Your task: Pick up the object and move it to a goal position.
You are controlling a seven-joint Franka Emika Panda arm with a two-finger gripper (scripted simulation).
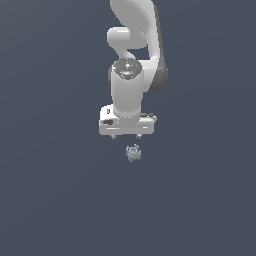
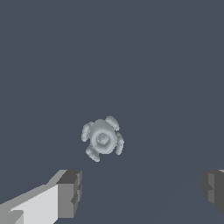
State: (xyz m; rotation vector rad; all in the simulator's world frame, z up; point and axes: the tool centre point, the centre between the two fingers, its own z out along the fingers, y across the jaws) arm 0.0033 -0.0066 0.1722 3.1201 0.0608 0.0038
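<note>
In the exterior view, the object (image 1: 133, 152) lay alone on the plain dark desk (image 1: 55, 200), just beyond the end effector (image 1: 126, 136), apart from it. In the wrist view, the fingers (image 2: 69, 192) stood wide apart, empty, the object (image 2: 102, 138) ahead of their gap.
</note>
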